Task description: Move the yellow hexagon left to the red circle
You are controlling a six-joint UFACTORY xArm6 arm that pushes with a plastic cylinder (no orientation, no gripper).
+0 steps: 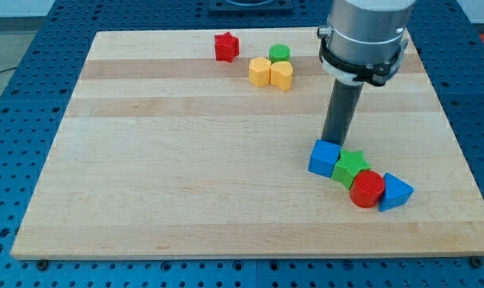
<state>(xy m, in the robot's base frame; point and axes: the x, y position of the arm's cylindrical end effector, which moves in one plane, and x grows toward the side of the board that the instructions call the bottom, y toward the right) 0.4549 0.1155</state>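
The wooden board [186, 184] lies flat and fills most of the view, on a blue perforated table [18, 96]. The arm [363, 36] enters from the view's top right; its grey housing ends in a dark rod [342, 112] that stands upright. There are no fingers to open or close: the rod is a plain pusher. My tip [334, 142] sits at the upper edge of the blue cube [324, 158], touching it or just beside it; contact cannot be confirmed.

The blue cube heads a row running toward the view's lower right: green star [352, 167], red circle [367, 189], blue triangle [395, 192], each touching the next.

The yellow hexagon [260, 71] is near the view's top centre, well apart from the red circle and from my tip. It touches a second yellow block [282, 75] of unclear shape on its right. A green circle [279, 54] sits just above this pair. A red star [226, 46] stands alone to their left.
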